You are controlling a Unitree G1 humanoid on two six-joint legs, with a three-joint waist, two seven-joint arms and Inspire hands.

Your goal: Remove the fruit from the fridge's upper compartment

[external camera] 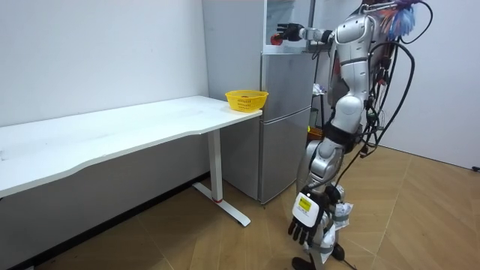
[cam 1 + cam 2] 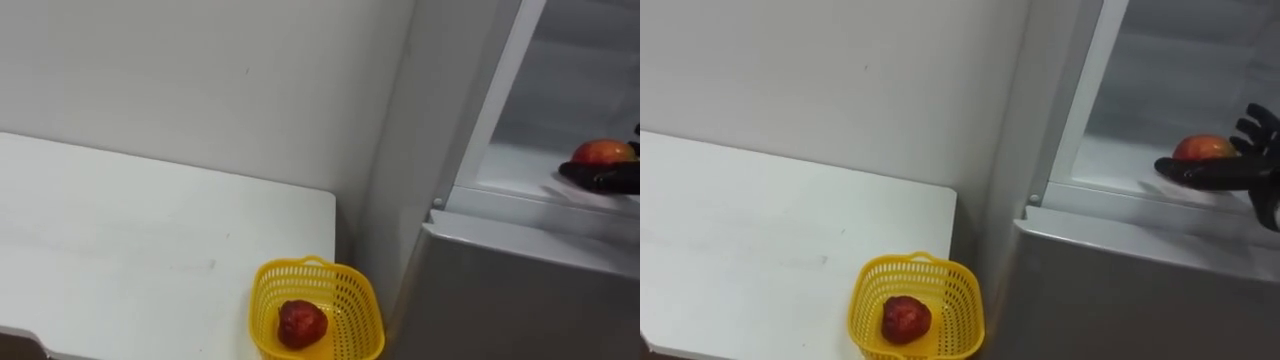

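A red-and-yellow apple (image 2: 1203, 147) lies on the white shelf (image 2: 1120, 160) of the open upper fridge compartment. My right hand (image 2: 1225, 172) reaches in from the right. Its thumb lies straight along the near side of the apple and its fingers spread at the far side, so the hand is open around the fruit. In the room view that arm is stretched out to the top of the fridge (image 1: 285, 112). My left hand (image 1: 306, 217) hangs low beside my legs with relaxed fingers.
A yellow basket (image 2: 268, 300) holding a dark red fruit (image 2: 302, 323) stands at the corner of the white table (image 2: 150, 230), right beside the fridge. The grey lower fridge door (image 2: 500, 300) is closed. A white wall runs behind the table.
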